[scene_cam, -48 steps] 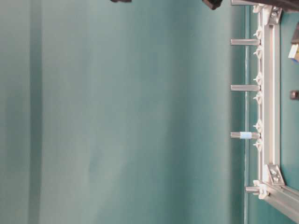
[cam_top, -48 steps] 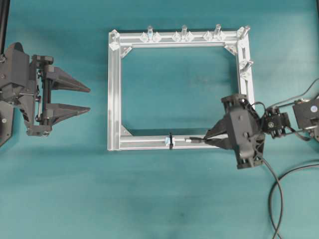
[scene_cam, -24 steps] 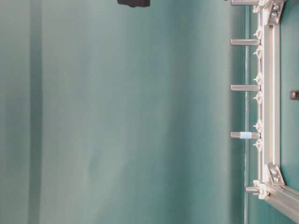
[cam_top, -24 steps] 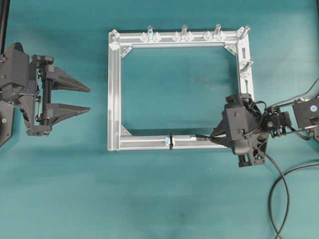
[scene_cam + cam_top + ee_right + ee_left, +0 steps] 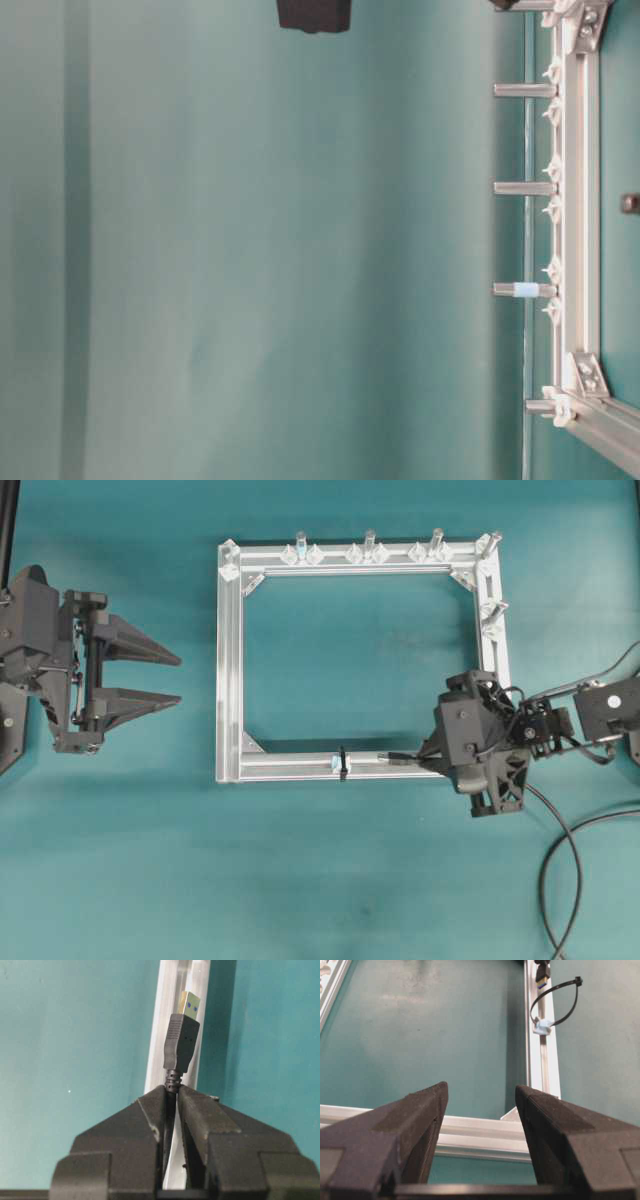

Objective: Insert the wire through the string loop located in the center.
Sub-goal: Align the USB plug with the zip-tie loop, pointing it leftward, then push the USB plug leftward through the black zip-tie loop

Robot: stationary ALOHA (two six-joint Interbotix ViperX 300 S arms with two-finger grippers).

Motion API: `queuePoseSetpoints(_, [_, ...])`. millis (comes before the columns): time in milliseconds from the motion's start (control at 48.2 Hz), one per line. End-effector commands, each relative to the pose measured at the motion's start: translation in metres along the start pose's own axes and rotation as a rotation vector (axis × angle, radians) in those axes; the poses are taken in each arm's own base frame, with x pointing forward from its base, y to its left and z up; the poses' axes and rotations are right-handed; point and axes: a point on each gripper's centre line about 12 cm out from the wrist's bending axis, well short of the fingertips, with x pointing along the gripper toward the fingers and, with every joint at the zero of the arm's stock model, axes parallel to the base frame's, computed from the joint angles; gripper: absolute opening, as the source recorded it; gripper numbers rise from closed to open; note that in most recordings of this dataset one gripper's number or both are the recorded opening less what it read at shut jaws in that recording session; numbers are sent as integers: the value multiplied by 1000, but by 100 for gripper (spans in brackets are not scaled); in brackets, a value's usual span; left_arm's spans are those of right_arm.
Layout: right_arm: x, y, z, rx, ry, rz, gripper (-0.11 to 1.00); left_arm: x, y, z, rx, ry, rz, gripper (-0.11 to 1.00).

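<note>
One aluminium frame (image 5: 230, 670) is seen, with six upright bolt pegs (image 5: 369, 543) counted on it. One string loop (image 5: 342, 763), one wire (image 5: 555, 840) and two grippers, left (image 5: 172, 679) and right (image 5: 428, 756), are counted.

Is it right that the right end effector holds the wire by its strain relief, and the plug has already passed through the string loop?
Not quite. The right end effector does hold the wire just behind the plug, but the plug has not passed through the string loop. In the overhead view its tip lies on the aluminium frame to the right of the loop, with a clear gap between them.
</note>
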Motion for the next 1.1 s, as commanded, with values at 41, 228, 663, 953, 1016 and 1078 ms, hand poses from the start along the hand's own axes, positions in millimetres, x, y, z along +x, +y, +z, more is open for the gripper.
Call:
queuePoseSetpoints(41, [-2,1,10,4,-32,4,10,0,-2,8,6,-24,-6,59])
queuePoseSetpoints(228, [-2,1,10,3,-32,5,10,0,-2,8,6,-23,-6,59])
queuePoseSetpoints(663, [-2,1,11,4,-33,4,10,0,-1,8,6,-24,-5,59])
queuePoseSetpoints(953, [5,3,20,0,-41,6,10,0,-2,9,6,-24,-6,59])
queuePoseSetpoints(1016, [8,3,24,1,-44,6,10,0,-1,9,7,-26,-5,59])
queuePoseSetpoints(1078, [11,3,25,1,-41,5,10,0,-1,10,7,-27,-5,59])
